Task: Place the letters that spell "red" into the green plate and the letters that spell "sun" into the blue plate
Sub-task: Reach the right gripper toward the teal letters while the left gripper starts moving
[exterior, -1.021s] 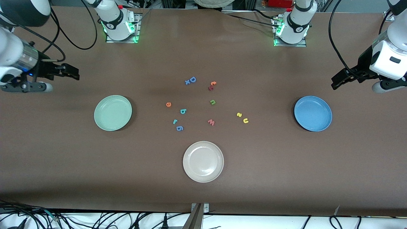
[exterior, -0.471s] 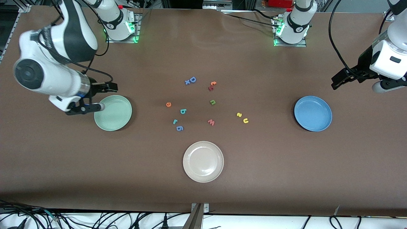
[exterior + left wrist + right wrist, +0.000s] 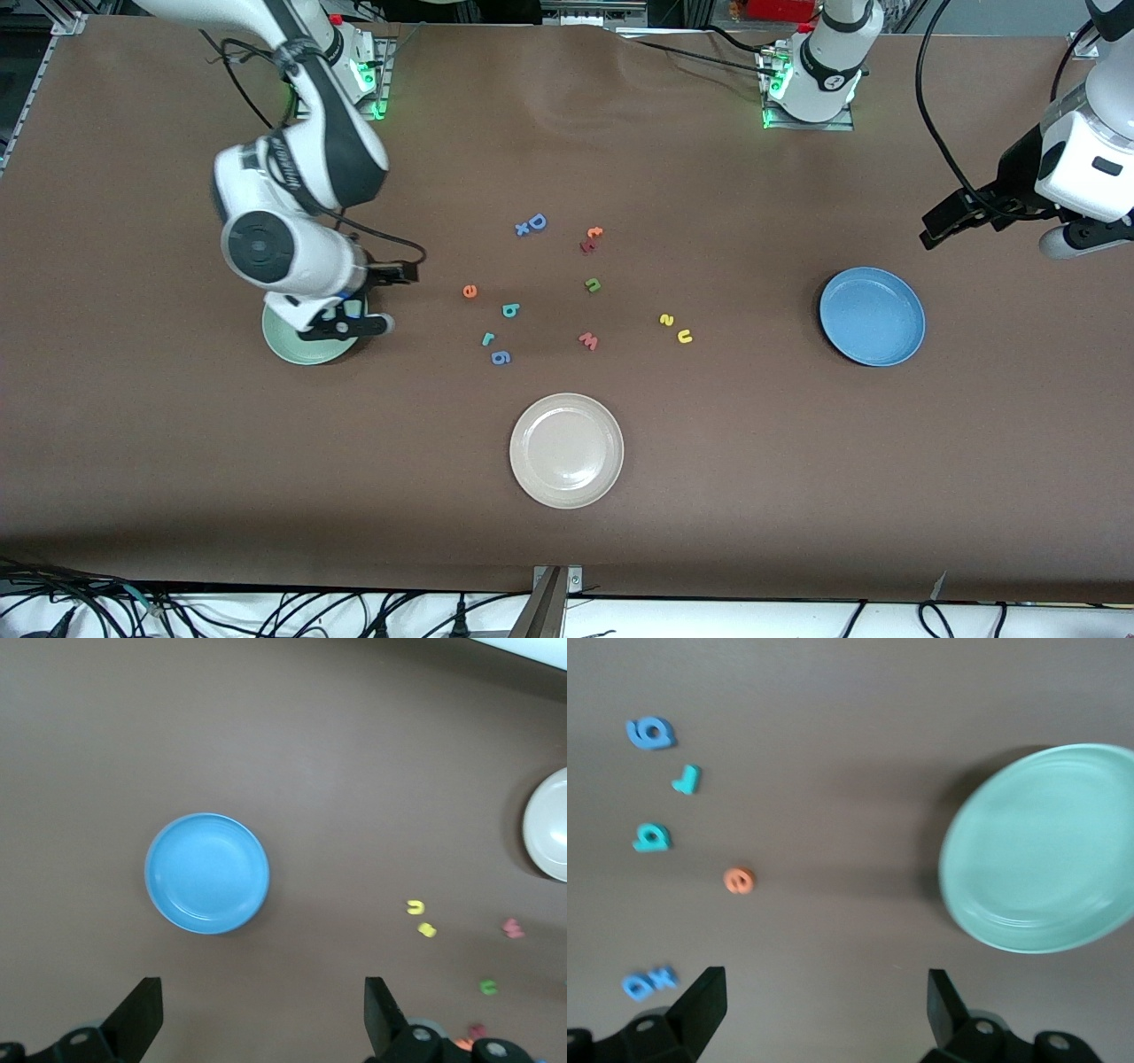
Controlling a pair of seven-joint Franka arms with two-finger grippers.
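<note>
Orange "e" (image 3: 469, 291) flat on table (image 3: 709, 496) (all letters unplated)

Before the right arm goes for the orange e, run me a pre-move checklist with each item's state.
1. Right gripper fingers open, holding nothing: ok.
2. Orange e lies alone on the table, apart from the teal b: ok.
3. Green plate holds nothing: ok.
4. Left gripper waits near the blue plate, away from the letters: ok.
5. Right gripper is over the e: not ok, it hangs between plate and e.
</note>
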